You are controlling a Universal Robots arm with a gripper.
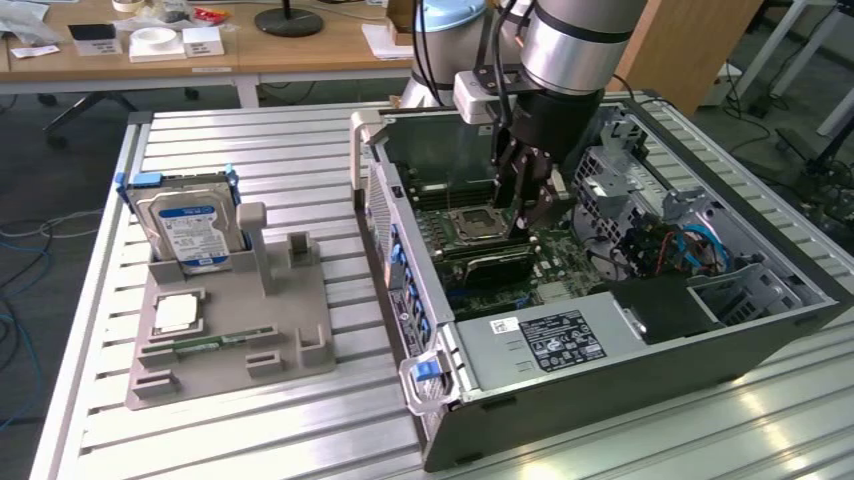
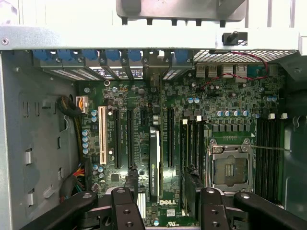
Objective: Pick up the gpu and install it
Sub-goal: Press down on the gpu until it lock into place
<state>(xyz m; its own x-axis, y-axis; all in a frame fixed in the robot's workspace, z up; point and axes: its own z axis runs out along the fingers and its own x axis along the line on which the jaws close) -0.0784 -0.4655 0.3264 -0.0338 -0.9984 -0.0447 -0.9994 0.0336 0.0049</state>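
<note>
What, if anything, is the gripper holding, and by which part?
Nothing is held. The gripper is open, its fingers apart on either side of the gpu, which stands edge-on in a slot of the motherboard.

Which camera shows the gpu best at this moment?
The wrist view: the gpu stands edge-on among the motherboard's slots, between the gripper's fingers. In the exterior view, the gripper is behind the gpu, leaving most of it in view.
</note>
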